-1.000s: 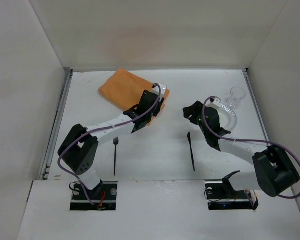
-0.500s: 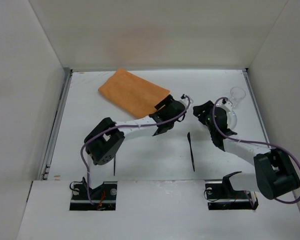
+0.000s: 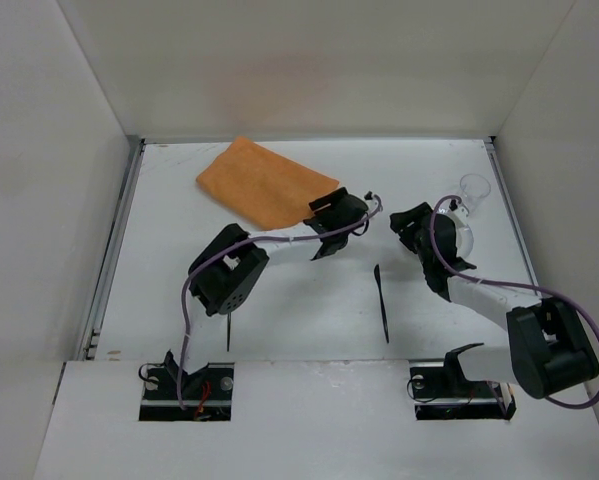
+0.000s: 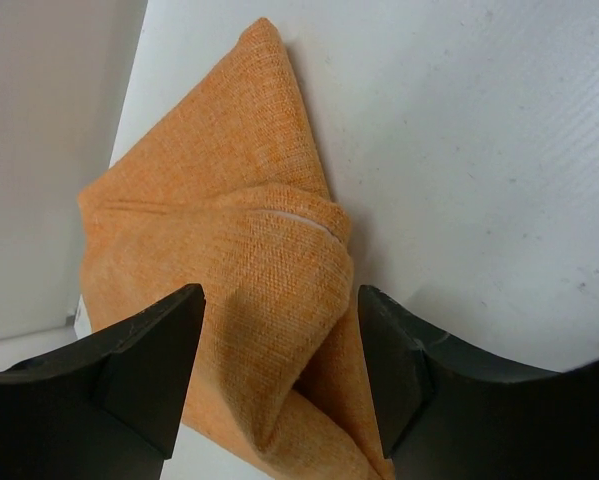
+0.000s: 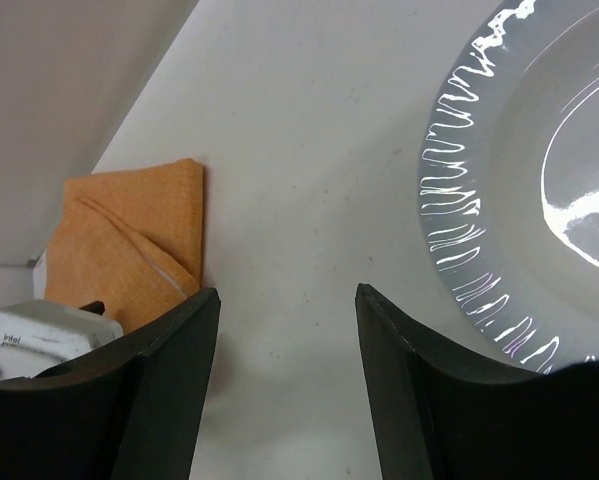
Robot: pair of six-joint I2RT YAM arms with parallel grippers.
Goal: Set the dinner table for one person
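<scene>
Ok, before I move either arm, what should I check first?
1. Left hand open, gripping nothing: ok.
2. Orange mat lying flat: not ok, the corner in front of the left hand is folded over.
3. Right hand open and empty: ok.
4. Plate outside the right hand's fingers: ok, it lies off to one side.
5. Knife flat on the table, apart from both hands: ok.
6. Fork position: cannot tell, the left arm covers most of it.

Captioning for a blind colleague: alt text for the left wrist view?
An orange woven cloth mat, one corner folded over, lies on the matte white table. The left claw hovers over it, its two black fingers apart.
</scene>
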